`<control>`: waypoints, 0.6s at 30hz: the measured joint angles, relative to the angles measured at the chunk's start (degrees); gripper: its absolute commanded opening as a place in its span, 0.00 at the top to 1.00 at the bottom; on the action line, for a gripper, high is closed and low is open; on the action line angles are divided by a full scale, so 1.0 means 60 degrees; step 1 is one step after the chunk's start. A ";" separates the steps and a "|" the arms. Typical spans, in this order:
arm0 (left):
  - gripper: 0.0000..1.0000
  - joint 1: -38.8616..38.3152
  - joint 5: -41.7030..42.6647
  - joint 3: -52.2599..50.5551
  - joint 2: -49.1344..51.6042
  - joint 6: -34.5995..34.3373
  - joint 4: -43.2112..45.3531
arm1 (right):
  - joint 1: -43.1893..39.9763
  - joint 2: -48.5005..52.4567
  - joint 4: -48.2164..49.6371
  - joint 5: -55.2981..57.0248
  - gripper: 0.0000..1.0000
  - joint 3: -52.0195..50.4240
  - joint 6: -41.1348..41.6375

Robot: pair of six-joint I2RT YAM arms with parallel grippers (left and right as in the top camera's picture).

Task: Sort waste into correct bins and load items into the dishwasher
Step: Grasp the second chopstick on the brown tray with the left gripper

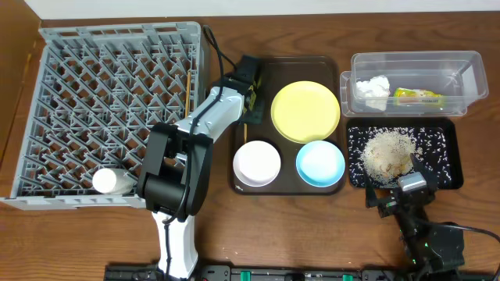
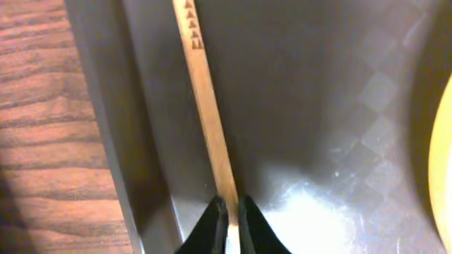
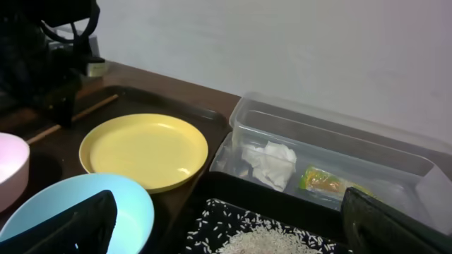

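My left gripper (image 2: 227, 220) is shut on a wooden chopstick (image 2: 205, 106) lying along the left edge of the dark brown tray (image 1: 332, 64); in the overhead view it (image 1: 248, 97) is beside the yellow plate (image 1: 305, 111). The white-pink bowl (image 1: 256, 162) and light blue bowl (image 1: 320, 163) sit at the tray's front. The clear tub (image 1: 414, 59) holds the tissue (image 1: 373, 88) and wrapper (image 1: 418, 97). The black tray (image 1: 449, 160) holds rice scraps (image 1: 388, 151). My right gripper (image 1: 398, 195) is open and empty at the black tray's front edge. The grey dish rack (image 1: 109, 109) stands at the left.
A white cup-like object (image 1: 112, 181) lies at the rack's front edge. The left arm reaches along the rack's right side. In the right wrist view a pale wall rises behind the clear tub (image 3: 339, 134).
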 measured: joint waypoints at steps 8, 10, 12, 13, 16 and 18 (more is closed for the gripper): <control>0.93 0.0004 0.0255 0.0000 0.0000 -0.0015 -0.0317 | 0.0000 0.0000 0.0000 -0.0004 0.01 0.0000 0.0000; 0.92 0.0004 0.0328 0.0033 -0.0018 -0.0015 -0.0525 | 0.0000 0.0000 0.0000 0.0000 0.01 0.0000 0.0000; 0.92 0.0007 0.0423 0.0069 -0.0106 -0.0018 -0.0914 | 0.0000 0.0000 -0.0004 -0.0004 0.01 0.0000 0.0000; 0.92 0.0011 0.0448 0.0073 -0.0186 -0.0018 -0.1133 | 0.0000 0.0000 -0.0004 -0.0004 0.01 0.0000 0.0000; 0.92 0.0051 0.0459 0.0076 -0.0816 -0.0018 -0.1723 | 0.0000 0.0000 0.0000 -0.0004 0.01 0.0000 0.0000; 0.92 0.0178 0.0321 0.0113 -0.1672 -0.0015 -0.2087 | 0.0000 0.0000 -0.0004 -0.0004 0.01 0.0000 0.0000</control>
